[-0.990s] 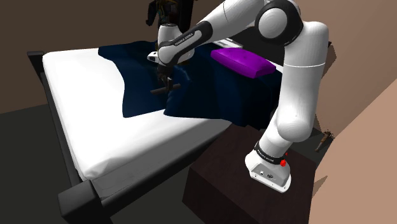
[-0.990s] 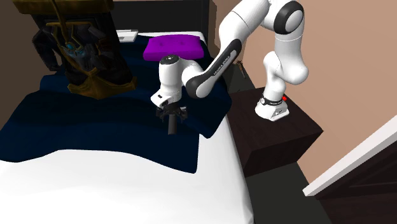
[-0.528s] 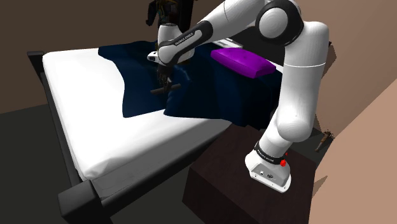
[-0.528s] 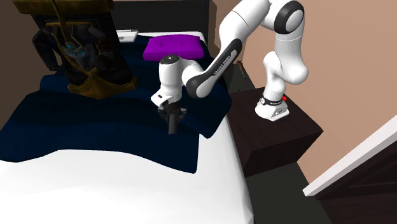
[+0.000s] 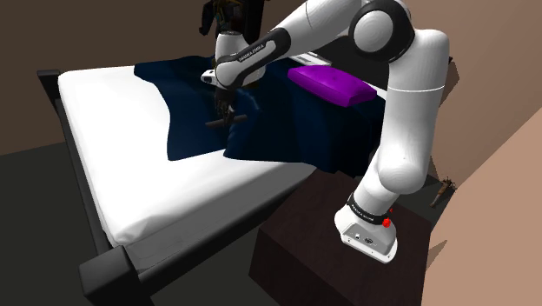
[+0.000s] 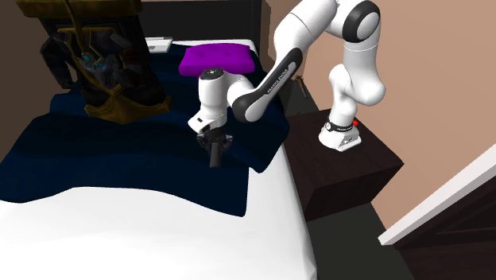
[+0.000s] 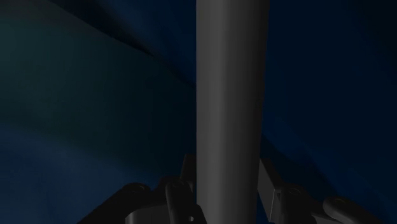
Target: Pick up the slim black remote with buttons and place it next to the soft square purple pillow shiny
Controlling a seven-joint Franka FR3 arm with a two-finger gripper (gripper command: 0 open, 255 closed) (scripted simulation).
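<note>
The slim dark remote (image 5: 223, 123) lies on the dark blue blanket (image 5: 287, 130) that covers the far part of the bed. My gripper (image 5: 224, 113) points straight down onto it and is shut on it. In the second exterior view the remote (image 6: 215, 157) pokes out just below the gripper (image 6: 215, 146). The wrist view has the remote (image 7: 229, 95) as a long grey bar running away from the gripper (image 7: 226, 191), with a finger (image 7: 183, 184) pressed to each side. The purple square pillow (image 5: 334, 85) (image 6: 216, 58) rests at the head of the bed, beyond the arm.
A dark, ornate figure (image 6: 99, 64) stands on the blanket at the second exterior view's left. The white mattress (image 5: 200, 187) lies bare toward the foot, inside a dark bed frame (image 5: 87, 200). My dark brown stand (image 5: 321, 252) sits beside the bed.
The fingers stood apart over the remote a second ago and have since closed on it. The arm has hardly moved.
</note>
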